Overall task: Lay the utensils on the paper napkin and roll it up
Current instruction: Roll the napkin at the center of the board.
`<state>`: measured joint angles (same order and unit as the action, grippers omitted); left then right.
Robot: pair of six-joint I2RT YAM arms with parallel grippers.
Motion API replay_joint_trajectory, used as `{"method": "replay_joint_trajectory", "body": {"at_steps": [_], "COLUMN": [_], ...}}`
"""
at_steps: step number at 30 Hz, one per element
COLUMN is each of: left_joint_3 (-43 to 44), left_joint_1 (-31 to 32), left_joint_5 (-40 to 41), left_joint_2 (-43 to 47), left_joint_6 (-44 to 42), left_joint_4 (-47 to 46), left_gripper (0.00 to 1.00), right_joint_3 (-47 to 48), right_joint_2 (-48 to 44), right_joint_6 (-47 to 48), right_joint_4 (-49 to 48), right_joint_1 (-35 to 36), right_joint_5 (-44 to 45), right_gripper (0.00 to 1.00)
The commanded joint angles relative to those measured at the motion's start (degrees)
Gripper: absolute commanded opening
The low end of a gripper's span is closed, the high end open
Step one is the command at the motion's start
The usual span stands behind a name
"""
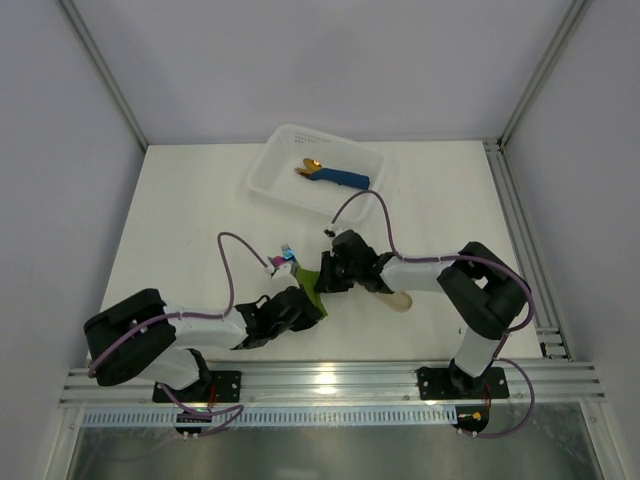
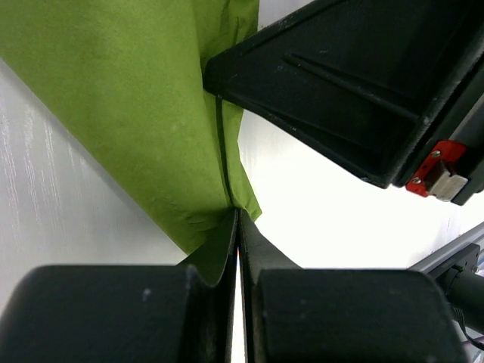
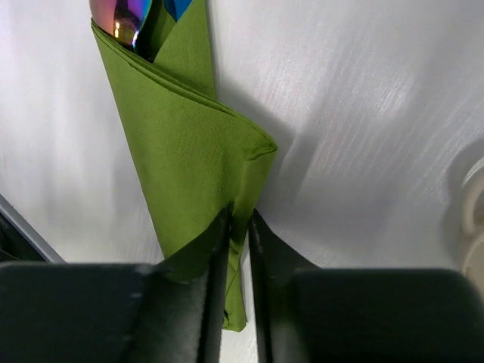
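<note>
Mid-table, both grippers (image 2: 236, 227) (image 3: 238, 227) pinch unmarked green napkin (image 3: 189, 151) w/ utensils (image 3: 125, 19) inside

Olive-green paper napkin (image 1: 311, 296) rolled into a slim cone-like bundle, lying diagonally on the white bench, centre of top view. Layered folds visible, one corner flap sticking out. Iridescent purple-blue utensils (image 3: 127, 17) wrapped inside, tips poking from the open end, upper left of right wrist view.

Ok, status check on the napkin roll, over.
Left gripper shut on the paper napkin. Right gripper pinching its edge. Utensils tucked inside the roll. Nothing blocking.
</note>
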<state>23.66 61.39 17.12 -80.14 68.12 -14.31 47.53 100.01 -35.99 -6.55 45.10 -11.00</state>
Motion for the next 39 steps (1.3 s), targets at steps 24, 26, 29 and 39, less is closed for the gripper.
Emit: {"method": "replay_joint_trajectory", "body": {"at_steps": [24,26,29,39], "left_joint_3": [-0.28,-0.28,-0.11,0.86], "left_joint_1": [0.84,0.84,0.75,0.75], "left_joint_5": [0.28,0.45,0.8,-0.07], "left_joint_2": [-0.55,-0.02,0.86,0.78], "left_joint_6": [-0.35,-0.44,-0.53,-1.59], "left_joint_4": [12.1,12.81,13.51,14.84], "left_gripper": [0.0,0.0,0.0,0.0], "right_joint_3": [5.29,5.03,5.12,6.78], "right_joint_2": [-0.69,-0.34,0.1,2.29], "right_joint_6": [7.6,7.69,7.51,8.56], "right_joint_4": [13.31,13.4,13.49,15.42], "right_joint_1": [3.5,3.59,3.59,4.03], "right_joint_5": [8.81,8.81,8.72,14.07], "right_gripper": [0.04,0.04,0.04,0.04]}}
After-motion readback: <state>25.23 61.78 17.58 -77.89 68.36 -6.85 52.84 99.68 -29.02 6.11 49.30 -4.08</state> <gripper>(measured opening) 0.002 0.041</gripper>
